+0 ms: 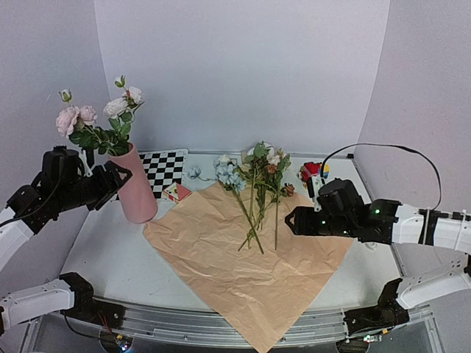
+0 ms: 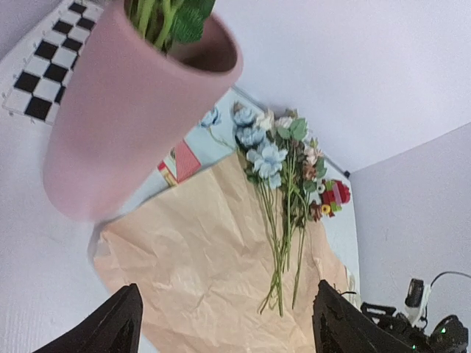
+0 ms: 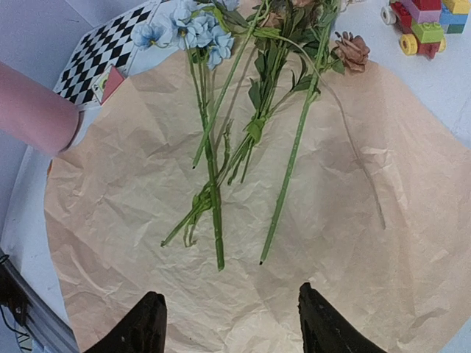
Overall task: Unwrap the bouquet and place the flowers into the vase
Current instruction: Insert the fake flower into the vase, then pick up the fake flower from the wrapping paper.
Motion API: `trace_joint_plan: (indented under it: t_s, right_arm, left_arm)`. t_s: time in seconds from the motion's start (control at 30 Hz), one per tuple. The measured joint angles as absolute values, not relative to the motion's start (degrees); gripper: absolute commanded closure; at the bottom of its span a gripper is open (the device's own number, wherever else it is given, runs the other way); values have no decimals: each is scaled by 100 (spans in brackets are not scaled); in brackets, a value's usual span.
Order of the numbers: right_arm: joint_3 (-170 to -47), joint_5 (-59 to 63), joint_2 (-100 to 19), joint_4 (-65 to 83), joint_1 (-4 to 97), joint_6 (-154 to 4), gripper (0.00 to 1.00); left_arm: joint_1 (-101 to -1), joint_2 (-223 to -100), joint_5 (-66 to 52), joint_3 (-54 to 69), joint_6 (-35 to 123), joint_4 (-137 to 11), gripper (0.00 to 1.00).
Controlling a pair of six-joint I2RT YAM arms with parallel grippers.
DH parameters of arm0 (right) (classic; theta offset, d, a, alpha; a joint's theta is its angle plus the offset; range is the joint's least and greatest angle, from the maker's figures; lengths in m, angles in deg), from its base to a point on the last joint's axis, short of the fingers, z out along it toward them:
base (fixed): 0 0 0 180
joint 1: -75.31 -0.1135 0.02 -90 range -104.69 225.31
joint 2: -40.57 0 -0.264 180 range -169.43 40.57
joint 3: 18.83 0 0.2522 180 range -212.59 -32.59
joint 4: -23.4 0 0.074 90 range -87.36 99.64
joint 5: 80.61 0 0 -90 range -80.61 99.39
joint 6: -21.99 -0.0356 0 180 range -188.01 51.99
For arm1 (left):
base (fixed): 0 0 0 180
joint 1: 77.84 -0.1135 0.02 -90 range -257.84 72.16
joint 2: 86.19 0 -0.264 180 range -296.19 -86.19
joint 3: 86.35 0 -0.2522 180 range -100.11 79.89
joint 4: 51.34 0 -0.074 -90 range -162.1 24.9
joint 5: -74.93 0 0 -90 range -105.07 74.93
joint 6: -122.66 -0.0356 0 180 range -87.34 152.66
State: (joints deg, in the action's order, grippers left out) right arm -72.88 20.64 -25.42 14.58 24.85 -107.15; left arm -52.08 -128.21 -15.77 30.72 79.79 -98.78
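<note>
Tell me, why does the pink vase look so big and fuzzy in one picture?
Left wrist view: the vase sits very near the lens, so it looks huge, tilted and soft-edged. Top view: light is even, shadows faint. Right wrist view: the green stems on the kraft paper are sharp.

One vase (image 1: 136, 193), one paper sheet (image 1: 243, 272), one checkerboard (image 1: 163, 169), one card (image 1: 176, 193), one toy car (image 1: 313, 171). Flowers (image 1: 266, 165) on the paper overlap; count unclear.
</note>
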Motion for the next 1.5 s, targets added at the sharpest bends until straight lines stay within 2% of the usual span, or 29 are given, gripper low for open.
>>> trace_joint_plan:
  t_s: [0.33,0.7,1.2,1.5]
  right_arm:
    - [-7908,2247,-3523,1324,2781,-10761,50]
    - [-9340,1905,-5265,1294,2808,-10618,52]
    - [-10793,1688,-7196,1350,3025,-10627,58]
    - [-11209,1352,-7780,1393,3328,-10608,63]
  left_arm:
    - [-5208,-12063,-460,4202,8711,-9954,19]
    - [-5208,-11470,-85,4849,9141,-9951,19]
    - [-5078,-12055,157,5331,9324,-9128,19]
    - [-3592,-13085,-505,5330,9556,-8293,18]
